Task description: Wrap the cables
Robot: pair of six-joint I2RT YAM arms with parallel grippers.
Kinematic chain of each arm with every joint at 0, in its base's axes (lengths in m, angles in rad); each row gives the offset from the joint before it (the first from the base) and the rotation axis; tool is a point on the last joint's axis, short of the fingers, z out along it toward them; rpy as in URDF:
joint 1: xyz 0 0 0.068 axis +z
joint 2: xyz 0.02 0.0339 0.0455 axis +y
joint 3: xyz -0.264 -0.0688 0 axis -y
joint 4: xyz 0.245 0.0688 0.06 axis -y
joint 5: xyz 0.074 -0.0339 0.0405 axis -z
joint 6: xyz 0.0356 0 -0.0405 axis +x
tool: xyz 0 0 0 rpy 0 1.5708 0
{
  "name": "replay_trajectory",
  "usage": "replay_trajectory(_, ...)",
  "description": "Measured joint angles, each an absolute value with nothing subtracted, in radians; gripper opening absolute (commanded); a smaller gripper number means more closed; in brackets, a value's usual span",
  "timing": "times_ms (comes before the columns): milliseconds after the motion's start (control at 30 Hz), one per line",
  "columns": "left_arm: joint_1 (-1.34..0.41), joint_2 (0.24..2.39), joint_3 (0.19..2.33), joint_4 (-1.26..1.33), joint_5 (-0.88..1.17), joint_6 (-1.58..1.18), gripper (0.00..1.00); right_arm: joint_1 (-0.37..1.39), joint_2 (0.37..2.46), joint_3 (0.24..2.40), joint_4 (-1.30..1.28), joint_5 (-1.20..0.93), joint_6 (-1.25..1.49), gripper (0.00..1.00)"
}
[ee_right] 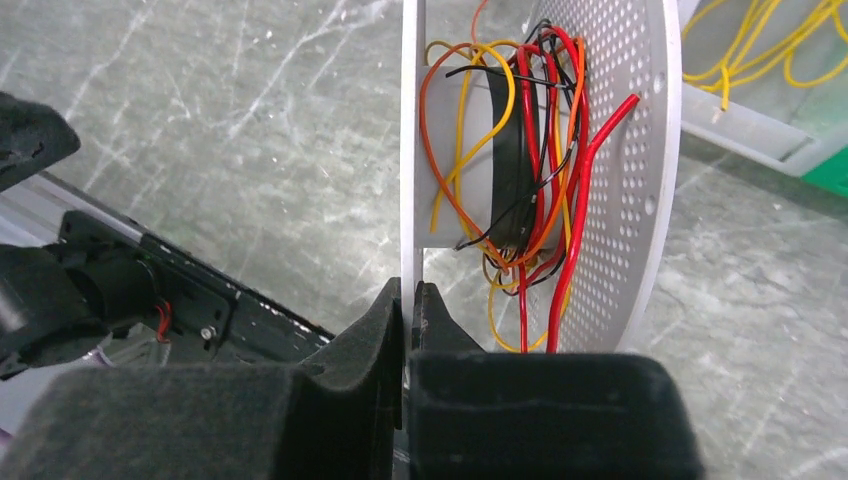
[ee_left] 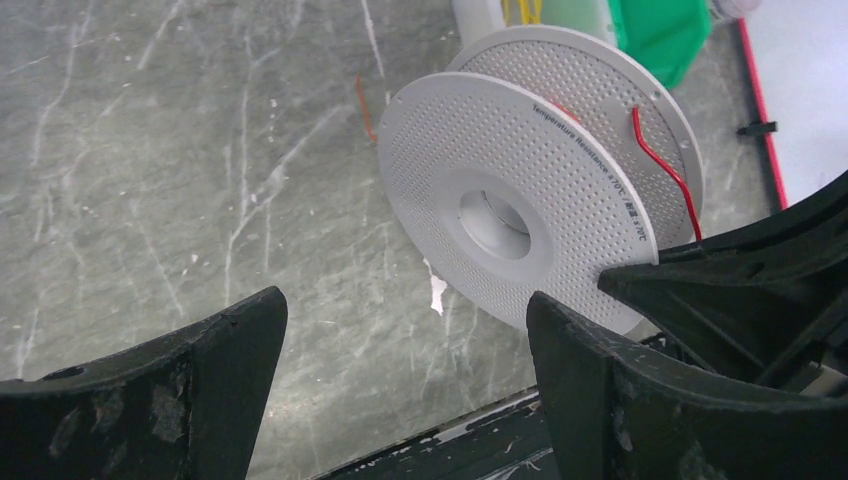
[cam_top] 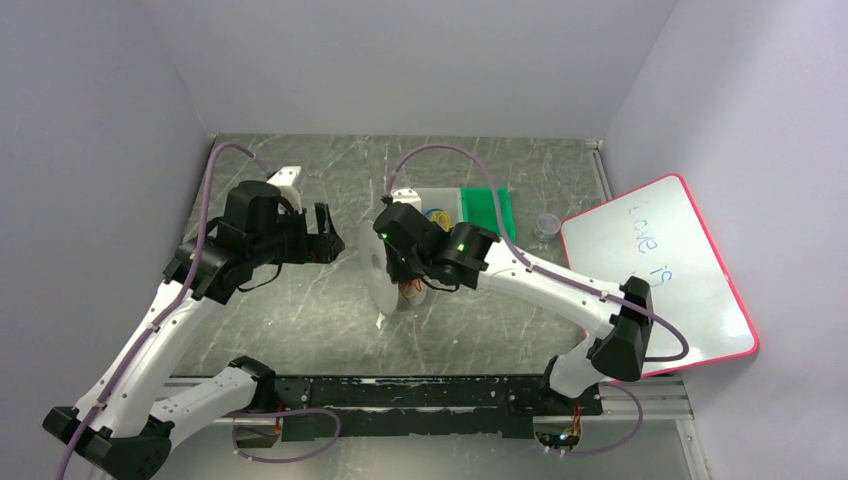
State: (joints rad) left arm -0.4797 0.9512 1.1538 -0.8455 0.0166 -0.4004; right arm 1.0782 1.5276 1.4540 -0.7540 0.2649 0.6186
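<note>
While right fingers [ee_right: 365,335] pinch spool [ee_right: 640,200] | wound: red-orange cables [ee_right: 530,180] | bin [ee_right: 745,135]: yellow cables [ee_right: 750,45]

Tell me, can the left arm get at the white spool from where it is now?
Probably yes. The left gripper is open and faces the spool, with only bare table between them. The right gripper clamps one flange at its edge, leaving most of the rim free.
</note>
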Motion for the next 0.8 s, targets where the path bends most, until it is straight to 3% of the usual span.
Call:
replay_trajectory(667, -0.480, 0.977, 1.116, -0.773, 0.239, -0.445, 0.93, 1.219, 1.731, 1.611, -0.944, 0.450, 0.657, 0.00)
replay_trajectory(800, -0.480, 0.993, 1.104, -0.773, 0.241, -0.455, 0.93, 1.219, 1.732, 1.612, -0.934, 0.453, 0.661, 0.11)
